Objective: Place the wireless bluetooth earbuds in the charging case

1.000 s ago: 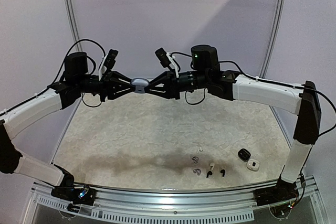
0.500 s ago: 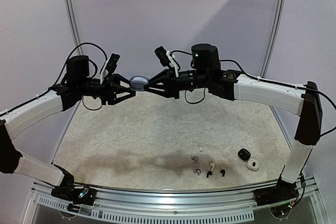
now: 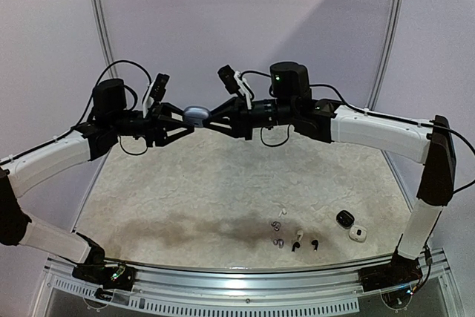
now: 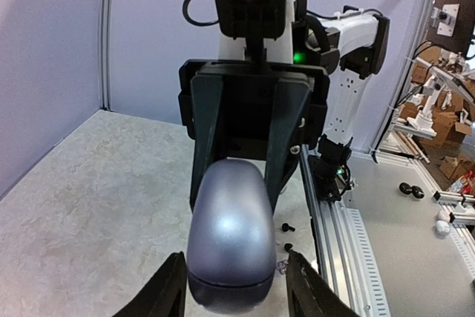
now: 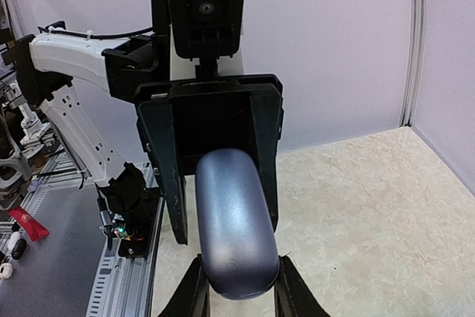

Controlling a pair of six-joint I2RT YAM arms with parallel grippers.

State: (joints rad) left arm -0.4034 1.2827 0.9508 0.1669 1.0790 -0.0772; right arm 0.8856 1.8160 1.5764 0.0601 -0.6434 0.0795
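The left hand point(image 3: 182, 118) has let go and spread partway, its fingers point(image 4: 169, 296) flanking the case point(image 3: 196, 114) in mid-air; the right hand point(image 3: 208, 118) pinches it. Earbuds point(image 3: 280, 242) lie loose on the table point(image 3: 185, 191) below.

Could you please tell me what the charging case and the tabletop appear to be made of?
Charging case: probably moulded plastic, satin blue-grey metallic finish; soft speckled sheen, seam near one end. Tabletop: pale matt stone-patterned surface, perhaps laminate or a mat; veined mottling.
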